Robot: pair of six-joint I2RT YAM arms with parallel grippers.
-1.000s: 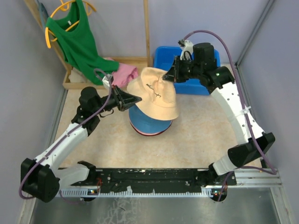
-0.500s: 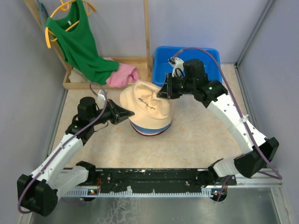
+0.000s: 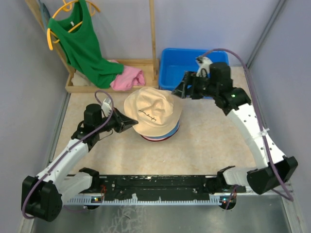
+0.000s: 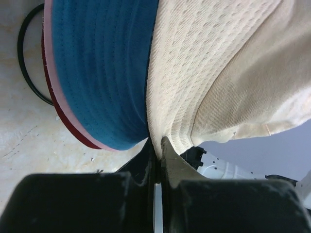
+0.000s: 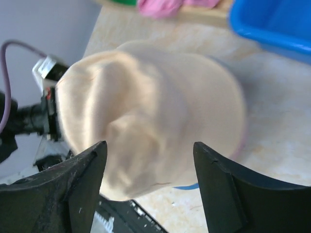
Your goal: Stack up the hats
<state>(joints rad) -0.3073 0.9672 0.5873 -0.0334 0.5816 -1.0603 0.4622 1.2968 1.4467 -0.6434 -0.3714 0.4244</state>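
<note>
From above, the beige hat [image 3: 152, 112] sits crown-up on top of the pile in the middle of the surface [image 3: 209, 141]. Slivers of the blue hat [image 3: 167, 132] and the pink hat [image 3: 156, 139] peek out under its near brim. The left tool [image 3: 134, 123] has reached in from the left and meets the beige brim. The right tool [image 3: 182, 90] hangs apart from the pile, just in front of the blue bin [image 3: 177, 60]. A green shirt [image 3: 80, 46] and a pink cloth [image 3: 127, 78] lie at the back left.

The left wrist camera shows that tool's fingers pressed together, pinching the beige brim. Beside it the blue brim overlaps the pink one, with the dark red hat [image 4: 73, 131] lowest.

The right wrist camera shows its fingers [image 5: 80, 187] spread wide with nothing between them, the beige crown lying beyond.
</note>
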